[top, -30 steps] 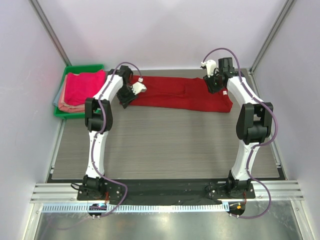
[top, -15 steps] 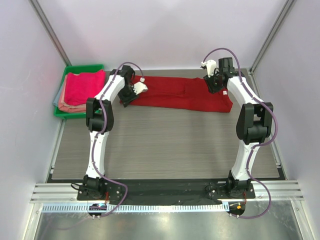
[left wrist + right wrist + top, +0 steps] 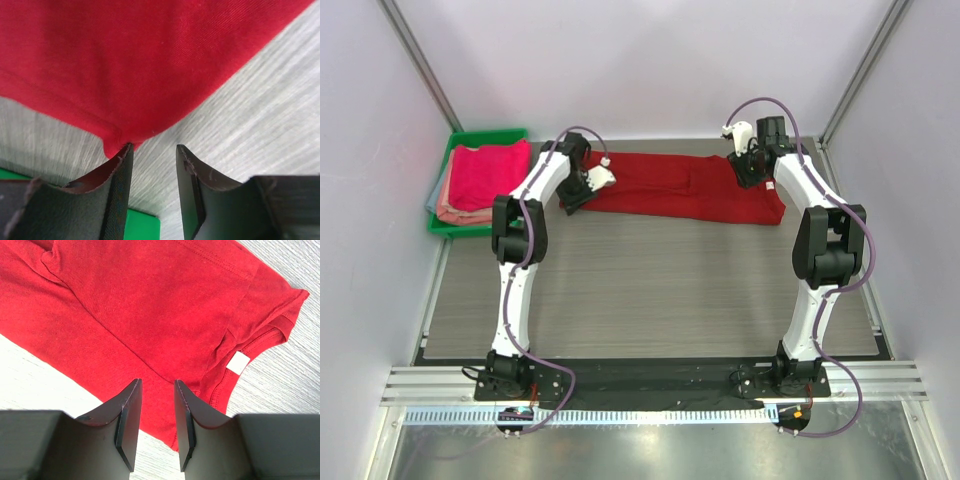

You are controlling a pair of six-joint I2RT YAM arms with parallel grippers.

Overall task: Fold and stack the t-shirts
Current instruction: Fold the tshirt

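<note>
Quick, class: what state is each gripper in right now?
Left gripper: open, jaws apart at a corner of the deep red cloth t-shirt, holding nothing.
Right gripper: open over the same t-shirt, holding nothing.

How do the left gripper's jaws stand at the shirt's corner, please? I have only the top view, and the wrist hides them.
Observer: The left gripper is open. The shirt has its corner right at the tip of one finger, and there is no cloth between the jaws.
Operator: Thank you. Is the right gripper holding any cloth?
Observer: No. The right gripper is open over the shirt, with nothing pinched in the gap.
Operator: Can you make out the label from there?
Observer: Yes. The white label sits just inside the collar, off to one side of the right fingers.
</note>
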